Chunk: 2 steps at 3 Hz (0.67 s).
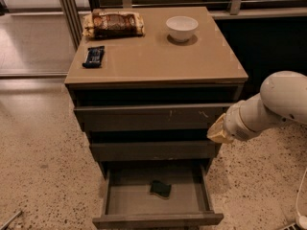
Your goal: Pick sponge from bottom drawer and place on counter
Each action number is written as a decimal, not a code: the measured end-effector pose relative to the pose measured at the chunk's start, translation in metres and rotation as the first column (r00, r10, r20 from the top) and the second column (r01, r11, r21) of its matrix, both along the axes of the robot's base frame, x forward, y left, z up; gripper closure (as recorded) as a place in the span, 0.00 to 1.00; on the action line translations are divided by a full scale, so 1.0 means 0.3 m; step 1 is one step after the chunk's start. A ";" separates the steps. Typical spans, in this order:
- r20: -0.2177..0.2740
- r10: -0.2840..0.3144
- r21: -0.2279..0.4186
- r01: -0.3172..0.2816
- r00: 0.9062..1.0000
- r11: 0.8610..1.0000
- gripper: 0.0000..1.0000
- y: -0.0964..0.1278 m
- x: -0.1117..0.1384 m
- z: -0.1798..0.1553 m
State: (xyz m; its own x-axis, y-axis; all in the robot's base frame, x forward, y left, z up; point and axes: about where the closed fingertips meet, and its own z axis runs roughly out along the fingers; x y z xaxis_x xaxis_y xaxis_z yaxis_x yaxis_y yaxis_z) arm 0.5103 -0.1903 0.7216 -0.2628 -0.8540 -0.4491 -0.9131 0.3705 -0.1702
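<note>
Bottom drawer (158,219) is pulled out, and the sponge (160,189) is lying flat on its floor, roughly in the middle. The gripper (217,131) hangs up and to the right of it, by the middle drawer's right end, well apart from the sponge. Can't tell if it's spread or closed. Further back on the counter (158,61): blue snack bar (93,56), white bowl (182,28), brown snack bag (113,24).

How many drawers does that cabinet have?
3: top drawer, middle drawer below it, bottom drawer pulled open, holding the sponge. The tool hovers beside the upper two.
</note>
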 end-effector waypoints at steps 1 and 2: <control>-0.012 -0.033 0.048 0.034 0.999 0.998 1.00 0.016 0.014 -0.242; -0.030 -0.077 0.127 0.080 0.997 0.989 1.00 0.069 0.082 -0.530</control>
